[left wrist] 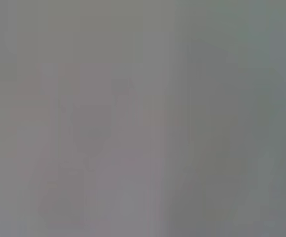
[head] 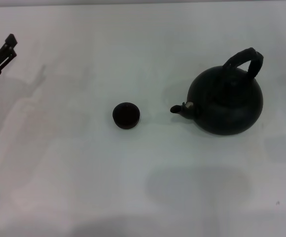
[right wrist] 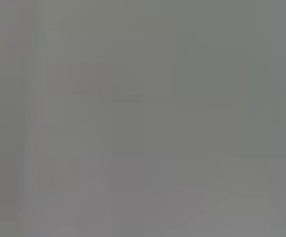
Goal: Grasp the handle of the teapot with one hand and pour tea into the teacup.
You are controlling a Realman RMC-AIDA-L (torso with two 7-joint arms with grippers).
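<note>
The round matte black teapot (head: 228, 102) stands upright on the white table at the right of the head view. Its short spout (head: 177, 108) points left toward the teacup. Its thick black arched handle (head: 245, 60) rises over the top, and nothing holds it. The small dark teacup (head: 126, 115) sits near the middle of the table, a short way left of the spout. My left gripper (head: 5, 49) shows only at the far left edge, well away from both. The right gripper is out of view. Both wrist views show only a plain grey surface.
The white table (head: 74, 187) fills the head view. Soft shadows lie on it at the left and near the front centre.
</note>
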